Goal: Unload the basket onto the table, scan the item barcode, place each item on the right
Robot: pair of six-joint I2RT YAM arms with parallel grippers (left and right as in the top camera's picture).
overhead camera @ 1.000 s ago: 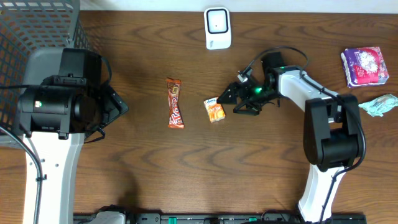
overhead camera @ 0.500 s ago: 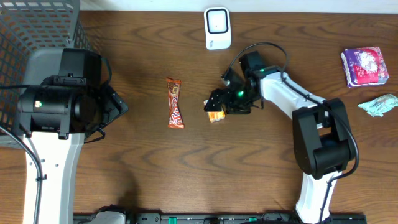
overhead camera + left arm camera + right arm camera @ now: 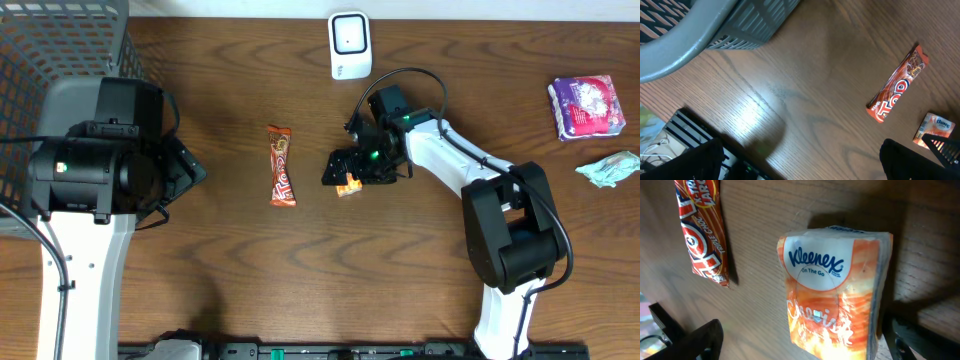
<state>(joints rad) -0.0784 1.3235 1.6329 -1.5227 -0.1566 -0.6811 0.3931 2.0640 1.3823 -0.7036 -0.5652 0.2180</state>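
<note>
An orange and white Kleenex tissue pack lies flat on the wooden table, mostly covered from above by my right gripper. In the right wrist view the right gripper is open, one finger on each side of the pack; the right finger is close to its edge, the left one well clear. The white scanner stands at the table's back edge. My left gripper hangs open over bare wood at the left, and the left wrist view shows nothing between the left gripper's fingers.
A red chocolate bar lies just left of the tissue pack. A grey plastic basket fills the back left corner. A purple packet and a crumpled teal wrapper lie at the far right.
My right arm has swung left, from beside the tissue pack to over it, so its fingers now straddle the pack. The left arm has not moved.
</note>
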